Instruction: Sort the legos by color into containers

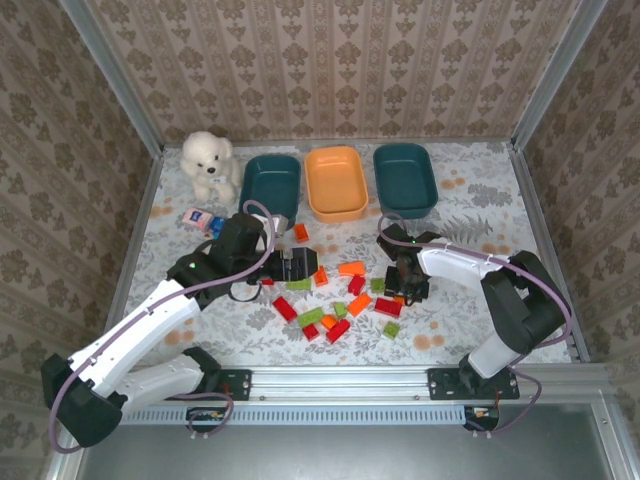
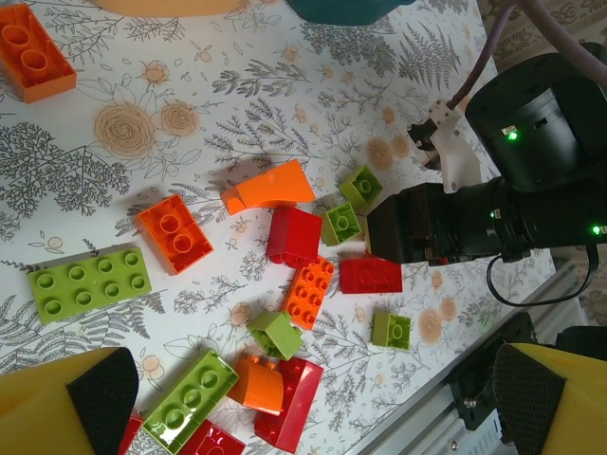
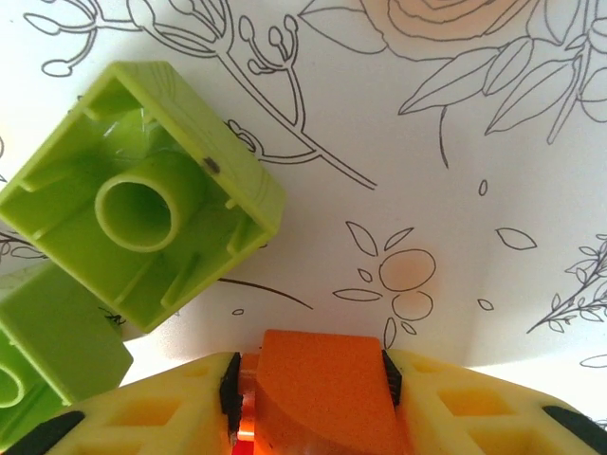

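Observation:
My right gripper (image 3: 311, 381) is shut on an orange lego (image 3: 322, 393), its black pads (image 3: 392, 376) pressed on both sides, just above the floral tablecloth. An upturned light green lego (image 3: 142, 218) lies just beyond it to the left. From above, the right gripper (image 1: 408, 290) sits low at the right side of the scattered legos (image 1: 340, 300). My left gripper (image 1: 296, 266) hovers open over the pile's left; below it lie a red lego (image 2: 294, 236), an orange lego (image 2: 309, 292) and a green lego (image 2: 90, 282). Three containers stand at the back: teal (image 1: 270, 185), orange (image 1: 336, 182), teal (image 1: 404, 178).
A white plush bear (image 1: 207, 165) sits at the back left, with a small blue-white object (image 1: 203, 220) in front of it. Patterned walls close in the table on three sides. The right arm's black body (image 2: 512, 190) lies close beside the left gripper's view.

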{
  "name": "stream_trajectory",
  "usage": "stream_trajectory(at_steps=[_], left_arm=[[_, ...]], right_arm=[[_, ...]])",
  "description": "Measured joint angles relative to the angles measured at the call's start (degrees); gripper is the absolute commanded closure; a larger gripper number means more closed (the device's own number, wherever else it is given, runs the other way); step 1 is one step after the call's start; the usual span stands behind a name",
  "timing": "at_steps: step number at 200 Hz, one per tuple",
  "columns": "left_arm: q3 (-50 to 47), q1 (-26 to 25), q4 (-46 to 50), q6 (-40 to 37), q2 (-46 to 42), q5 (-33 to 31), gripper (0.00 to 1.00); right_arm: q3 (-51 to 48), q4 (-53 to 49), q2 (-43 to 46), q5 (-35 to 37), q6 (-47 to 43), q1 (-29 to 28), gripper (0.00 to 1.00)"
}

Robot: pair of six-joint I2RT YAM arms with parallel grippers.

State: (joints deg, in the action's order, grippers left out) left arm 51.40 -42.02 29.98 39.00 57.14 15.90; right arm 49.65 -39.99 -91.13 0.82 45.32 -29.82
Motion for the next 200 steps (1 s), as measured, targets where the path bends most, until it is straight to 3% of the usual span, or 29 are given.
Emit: stream_trajectory(at_steps=[21,81,133,159,200], left_arm=[[0.00,-0.02,0.00,0.04,0.00,-0.02,0.00],[0.00,-0.20,-0.87,0.48,0.13,-0.02,0.00],[5.77,-0.31,-4.39,2.47,8.96,0.39,0.00],[13.20,1.09,-7.67,3.63,15.52,1.73,0.00],[24.96,7.34,-12.44,6.71,25.44,3.45,0.00]], right_arm=[[-0.15,0.15,0.15,0.00,0.42,0.00,0.69],[1.27,-3.74,4.96,2.47,1.20,0.00,0.75],[23.34,-11.17,7.54,6.03,-5.03,5.31,0.75],[37.31,-11.23,0.76,5.84,-9.11,11.30,0.75],[54.27,-10.32,-18.12,3.41,-13.00,17.27,0.76]])
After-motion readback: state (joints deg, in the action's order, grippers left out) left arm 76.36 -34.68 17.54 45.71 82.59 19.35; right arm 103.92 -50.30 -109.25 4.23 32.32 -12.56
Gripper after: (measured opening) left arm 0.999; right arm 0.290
